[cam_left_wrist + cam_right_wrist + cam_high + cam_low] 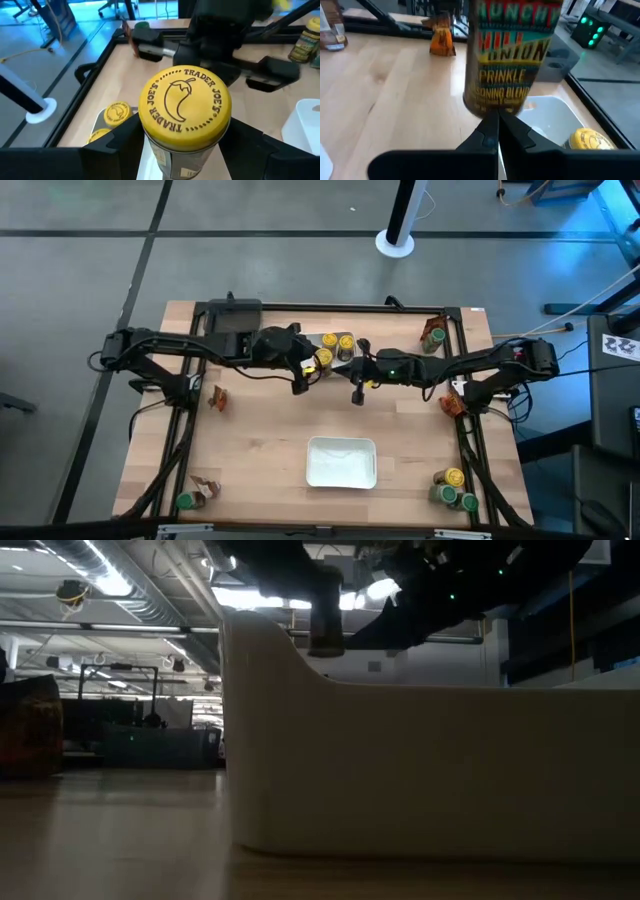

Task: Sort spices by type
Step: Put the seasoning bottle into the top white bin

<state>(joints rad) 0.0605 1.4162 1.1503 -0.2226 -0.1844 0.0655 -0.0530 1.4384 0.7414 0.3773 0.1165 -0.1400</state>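
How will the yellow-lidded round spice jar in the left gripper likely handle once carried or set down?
The yellow-lidded round spice jar looks rigid, so the left gripper likely won't deform it. Its smooth round body may slip or roll if tipped. It seems taller than wide, so probably tip-prone when set down.

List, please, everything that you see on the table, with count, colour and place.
Yellow-lid jars: four; two in the far tray, one held, one at the near right corner.
Green-lid jars: four; two near right corner, one near left corner, one far right corner.
Packets: four, brown-orange; left side, near left corner, right edge, far right corner.
Trays: two, white; near centre, far centre.
Bin: one, dark; far left.
Left gripper: shut on a yellow-lid jar, by the far tray.
Right gripper: shut, empty, beside it.
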